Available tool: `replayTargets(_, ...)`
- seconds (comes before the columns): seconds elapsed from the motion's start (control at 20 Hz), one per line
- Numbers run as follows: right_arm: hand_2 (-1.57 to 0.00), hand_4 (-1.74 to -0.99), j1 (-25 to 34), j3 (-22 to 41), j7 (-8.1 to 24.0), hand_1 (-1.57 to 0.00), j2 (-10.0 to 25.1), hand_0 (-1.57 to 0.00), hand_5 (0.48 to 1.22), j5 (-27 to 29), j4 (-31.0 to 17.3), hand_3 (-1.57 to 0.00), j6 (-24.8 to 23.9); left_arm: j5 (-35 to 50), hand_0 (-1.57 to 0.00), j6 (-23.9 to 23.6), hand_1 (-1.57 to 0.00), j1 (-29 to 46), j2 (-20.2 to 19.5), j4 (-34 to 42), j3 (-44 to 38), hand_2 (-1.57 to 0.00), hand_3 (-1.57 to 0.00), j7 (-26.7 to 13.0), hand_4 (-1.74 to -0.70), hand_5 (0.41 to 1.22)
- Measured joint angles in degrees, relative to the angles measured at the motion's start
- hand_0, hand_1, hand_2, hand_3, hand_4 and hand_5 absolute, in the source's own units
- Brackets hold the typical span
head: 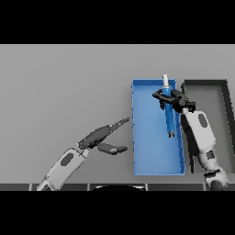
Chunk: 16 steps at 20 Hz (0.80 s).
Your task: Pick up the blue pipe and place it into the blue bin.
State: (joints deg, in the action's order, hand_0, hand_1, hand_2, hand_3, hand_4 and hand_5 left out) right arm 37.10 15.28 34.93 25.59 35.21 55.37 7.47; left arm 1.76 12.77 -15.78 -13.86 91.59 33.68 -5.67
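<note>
Overhead, right hand [173,100] fingers curl round the blue pipe [169,114] above the blue bin [156,156].

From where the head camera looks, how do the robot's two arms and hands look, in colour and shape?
Both arms are white, rounded shells with a dark grey oval patch on the forearm and grey joints. The left hand and the right hand are dark, almost black, with slim fingers and a thumb. No cables or markings show.
</note>
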Motion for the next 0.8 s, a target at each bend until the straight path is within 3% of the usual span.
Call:
replayTargets(0.1,-0.55,-1.302,1.9,7.1,0.0,-0.57,3.2,-0.60,1.182,7.5,-2.3,-0.33,-1.5,0.3,0.00,0.1,0.00,-0.1,0.2,0.5,0.1,0.00,0.00,0.3,-0.83,0.476)
replayTargets(0.15,-0.44,-1.264,1.9,10.1,0.0,-0.45,4.1,-0.48,1.139,9.9,-1.8,-0.26,-1.3,0.3,0.00,-0.1,0.00,0.0,0.3,0.8,0.1,0.00,0.00,0.1,-0.83,0.477)
replayTargets(0.3,-0.22,-1.204,2.2,14.7,-0.7,-0.23,7.2,-0.25,1.002,7.2,3.0,-0.13,3.8,0.4,0.00,-0.2,0.00,0.2,0.5,0.8,0.3,0.00,0.00,-0.8,-0.83,0.477)
replayTargets(0.45,-0.11,-1.192,2.0,16.8,0.0,-0.12,9.1,-0.15,0.907,4.6,7.3,-0.07,3.4,0.2,0.00,-0.3,0.00,0.5,0.1,1.3,0.4,0.00,0.00,-0.9,-0.83,0.472)
replayTargets(0.8,-0.02,-1.182,2.1,18.0,-0.9,-0.02,9.8,-0.03,0.789,3.4,7.5,-0.01,1.6,0.0,0.00,-0.3,0.00,0.9,-0.2,2.2,0.7,0.00,0.00,-0.5,-0.83,0.471)
